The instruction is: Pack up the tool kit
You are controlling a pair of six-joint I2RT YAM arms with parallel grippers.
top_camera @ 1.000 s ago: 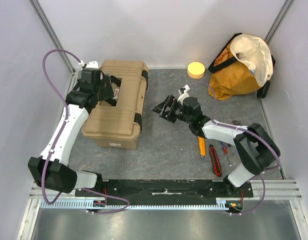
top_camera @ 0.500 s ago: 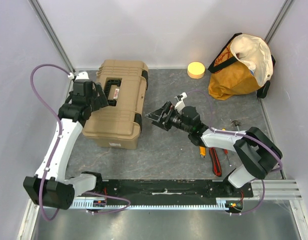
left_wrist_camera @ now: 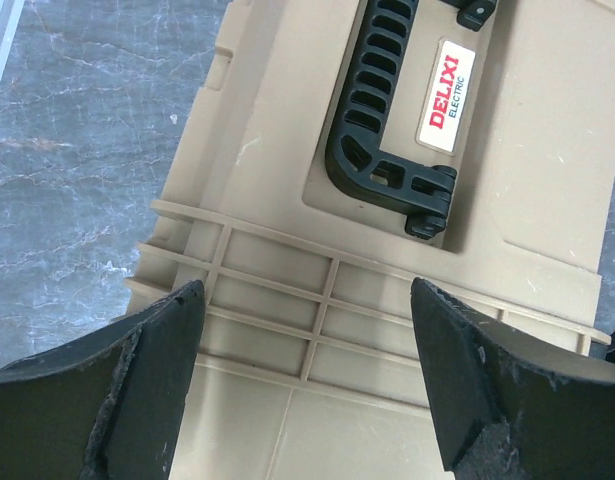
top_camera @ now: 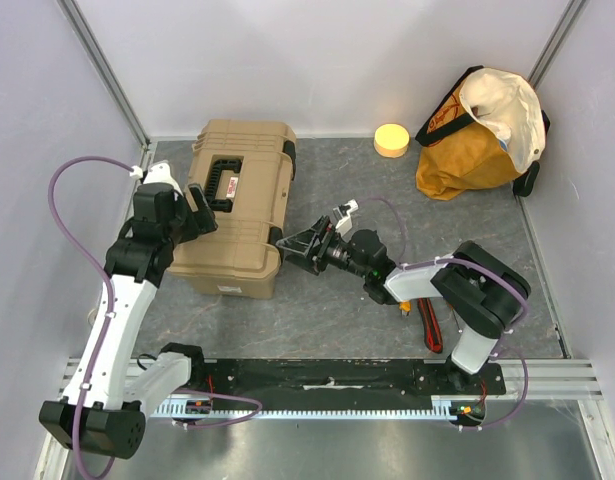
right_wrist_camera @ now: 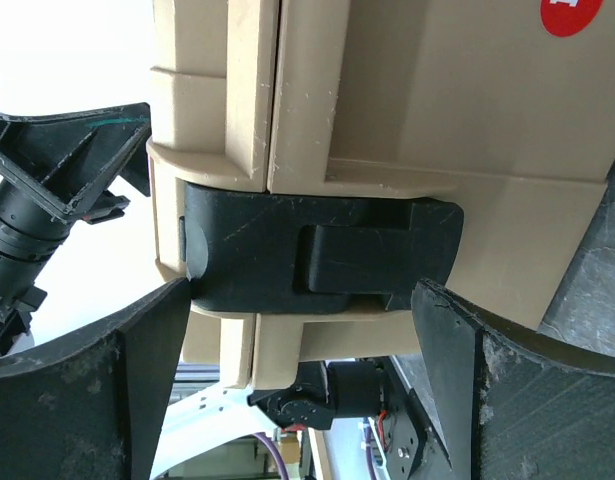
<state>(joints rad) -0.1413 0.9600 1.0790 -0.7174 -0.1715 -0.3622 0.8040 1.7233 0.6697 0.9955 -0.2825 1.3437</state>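
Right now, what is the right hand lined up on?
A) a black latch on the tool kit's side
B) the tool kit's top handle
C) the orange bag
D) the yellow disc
A: the right wrist view shows the right hand open, its fingers on either side of the black latch on the side of the tool kit, not closed on it.

The tool kit lies between left claw and right claw.
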